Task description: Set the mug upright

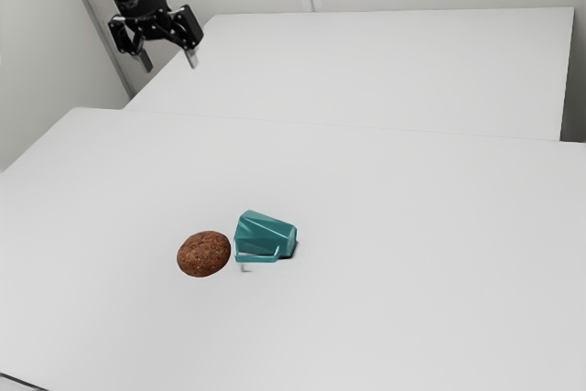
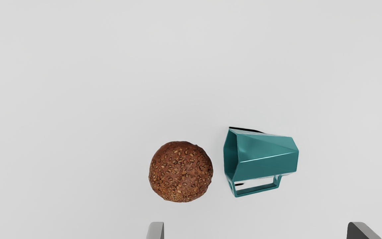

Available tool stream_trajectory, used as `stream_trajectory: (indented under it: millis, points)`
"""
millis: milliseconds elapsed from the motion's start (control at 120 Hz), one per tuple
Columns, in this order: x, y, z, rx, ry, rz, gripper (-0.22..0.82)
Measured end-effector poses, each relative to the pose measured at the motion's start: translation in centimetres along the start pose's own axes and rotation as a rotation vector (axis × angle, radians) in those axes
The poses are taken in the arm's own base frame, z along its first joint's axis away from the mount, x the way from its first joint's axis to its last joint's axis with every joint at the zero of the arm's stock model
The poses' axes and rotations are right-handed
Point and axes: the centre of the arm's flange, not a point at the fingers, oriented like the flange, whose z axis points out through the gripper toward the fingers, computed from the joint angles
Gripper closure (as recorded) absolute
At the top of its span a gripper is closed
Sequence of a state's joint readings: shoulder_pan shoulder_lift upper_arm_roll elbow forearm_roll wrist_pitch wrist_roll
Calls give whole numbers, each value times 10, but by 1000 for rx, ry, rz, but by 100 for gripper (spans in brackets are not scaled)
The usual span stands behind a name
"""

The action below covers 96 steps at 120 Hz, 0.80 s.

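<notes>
My gripper [image 1: 168, 63] is high above the table at the exterior view's upper left, well away from the mug. In the wrist view the gripper [image 2: 255, 230] has its two fingers wide apart, with nothing between them. The teal faceted mug [image 1: 265, 233] lies on its side on the table, its base toward the exterior view's right. In the wrist view the mug [image 2: 265, 154] has its mouth facing the bread roll, and its rectangular handle sticks out sideways, on the side nearer the fingers.
A round brown seeded bread roll [image 1: 204, 254] sits close beside the mug's mouth, with a narrow gap between them; in the wrist view the roll [image 2: 181, 171] is whole. The white table [image 1: 412, 299] extends around both. Another white surface [image 1: 394, 70] stands behind it.
</notes>
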State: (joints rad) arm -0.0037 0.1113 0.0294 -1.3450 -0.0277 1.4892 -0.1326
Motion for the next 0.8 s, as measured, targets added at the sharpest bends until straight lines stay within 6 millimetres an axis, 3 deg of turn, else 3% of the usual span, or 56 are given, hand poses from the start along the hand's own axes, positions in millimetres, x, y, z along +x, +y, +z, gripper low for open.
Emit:
stream_trajectory:
  millis: [142, 275, 417, 550, 642, 733, 800]
  points:
    - [1, -14, 21, -38, -29, -35, 0]
    - [-2, -54, 108, -241, -126, -141, 0]
    - [-36, -96, 207, -573, -173, -297, 0]
    - [-56, -132, 255, -800, -87, -398, 0]
    - [-63, -152, 275, -881, -11, -427, 0]
    - [-65, -153, 300, -914, 21, -410, 0]
    - [-60, -117, 325, -931, -6, -340, 0]
